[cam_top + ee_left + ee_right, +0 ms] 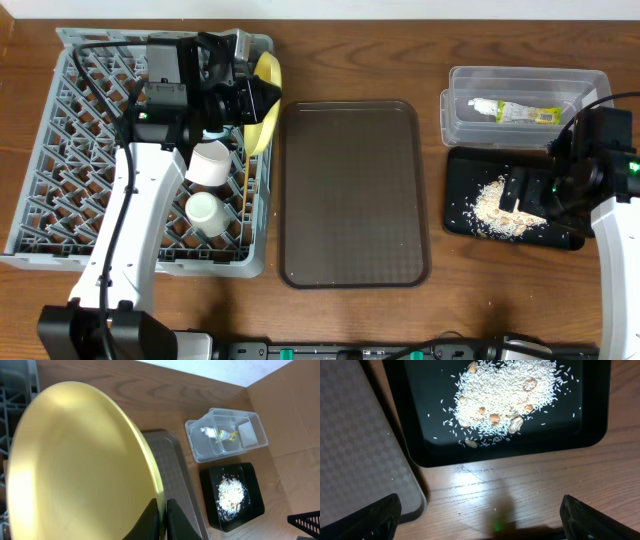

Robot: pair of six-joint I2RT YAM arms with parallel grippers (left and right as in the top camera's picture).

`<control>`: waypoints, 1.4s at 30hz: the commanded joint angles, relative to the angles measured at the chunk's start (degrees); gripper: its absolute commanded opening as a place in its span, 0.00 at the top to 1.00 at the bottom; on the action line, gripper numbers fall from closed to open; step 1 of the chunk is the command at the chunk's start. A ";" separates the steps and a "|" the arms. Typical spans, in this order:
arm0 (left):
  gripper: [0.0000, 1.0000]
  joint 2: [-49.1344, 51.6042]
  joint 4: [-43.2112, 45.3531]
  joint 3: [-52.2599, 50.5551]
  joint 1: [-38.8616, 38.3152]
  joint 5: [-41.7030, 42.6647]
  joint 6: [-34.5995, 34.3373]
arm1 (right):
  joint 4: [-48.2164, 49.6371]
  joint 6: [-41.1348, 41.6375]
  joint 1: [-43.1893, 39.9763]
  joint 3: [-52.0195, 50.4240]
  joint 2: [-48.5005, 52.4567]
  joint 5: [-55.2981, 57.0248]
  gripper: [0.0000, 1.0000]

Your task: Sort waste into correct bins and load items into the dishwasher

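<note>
My left gripper (163,517) is shut on the rim of a yellow plate (75,465). In the overhead view the plate (266,105) stands on edge at the right side of the grey dishwasher rack (60,160), with my left gripper (246,100) on it. Two white cups (208,165) (204,208) lie in the rack. My right gripper (480,515) is wide open and empty over the black bin (595,415), which holds rice and nut scraps (505,390). A clear bin (528,85) holds a white and yellow tube (515,112).
A brown tray (352,190) lies between the rack and the bins; its corner shows in the right wrist view (360,450). The black bin (470,225) sits in front of the clear bin at the right. The table's far edge meets a white wall.
</note>
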 commanded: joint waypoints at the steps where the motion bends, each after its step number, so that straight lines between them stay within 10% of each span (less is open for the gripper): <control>1: 0.92 0.96 0.22 -0.98 0.24 0.59 -0.74 | -0.13 0.15 -0.83 0.81 -0.63 -0.22 0.01; 11: 0.92 3.37 0.00 -1.05 0.31 -11.89 -0.70 | -0.44 0.15 -0.83 0.81 -0.63 -0.22 0.01; 20: 0.61 2.91 0.04 -1.03 0.31 -14.08 -0.68 | 1.25 -1.68 -0.26 0.81 -0.63 -5.73 0.01; 23: 0.53 0.92 0.02 -0.98 0.31 -14.19 -0.68 | 4.15 -5.27 0.72 0.81 -0.63 -14.27 0.15; 30: 0.51 -7.69 -10.12 -0.98 0.31 -27.96 -1.03 | 9.94 -7.58 7.50 0.61 -0.61 -19.56 0.96; 42: 0.51 -10.88 -33.09 -0.98 0.31 -36.63 -0.96 | 21.53 -7.52 24.92 -2.03 6.03 -12.68 0.99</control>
